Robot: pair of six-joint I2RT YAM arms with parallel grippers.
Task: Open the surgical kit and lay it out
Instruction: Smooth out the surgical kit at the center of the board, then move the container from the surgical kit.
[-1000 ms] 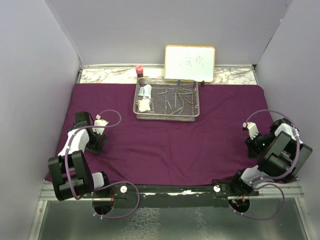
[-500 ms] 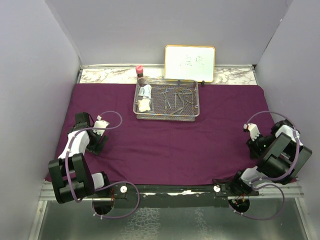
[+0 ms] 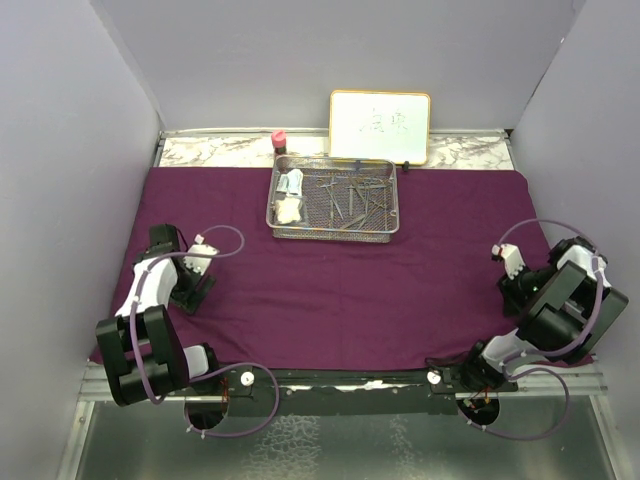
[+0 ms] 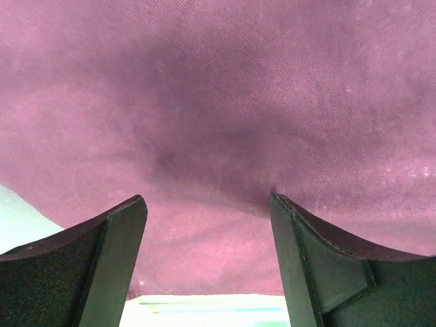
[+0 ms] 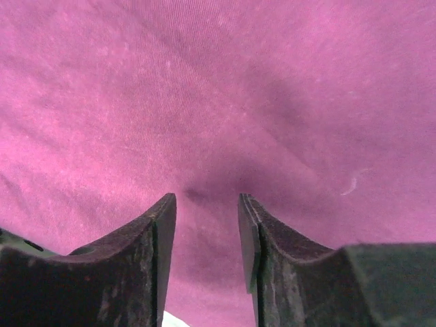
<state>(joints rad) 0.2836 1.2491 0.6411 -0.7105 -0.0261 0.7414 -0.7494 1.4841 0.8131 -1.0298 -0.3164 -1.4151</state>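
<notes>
Purple cloth (image 3: 330,290) lies spread flat over the table. The wire tray (image 3: 335,237) sits on it at far centre, upright. Inside the tray, the steel instruments (image 3: 350,198) lie loosely crossed in the middle and right part. The gauze (image 3: 289,209) is at the left end, and the small white packets (image 3: 291,184) are just beyond it on the far side. Behind the tray, off the cloth, stand a whiteboard (image 3: 380,126) and a pink-capped bottle (image 3: 279,141). My left gripper (image 4: 208,201) is low over the near-left part of the cloth, its jaws wide apart with only bare cloth between them. My right gripper (image 5: 206,197) is low over the near-right part, close to the cloth's right edge. Its jaws are parted more narrowly and grip nothing. A dark crease shows in the cloth at its tips. I cannot tell whether either gripper's tips touch the fabric. Both are well apart from the tray.
</notes>
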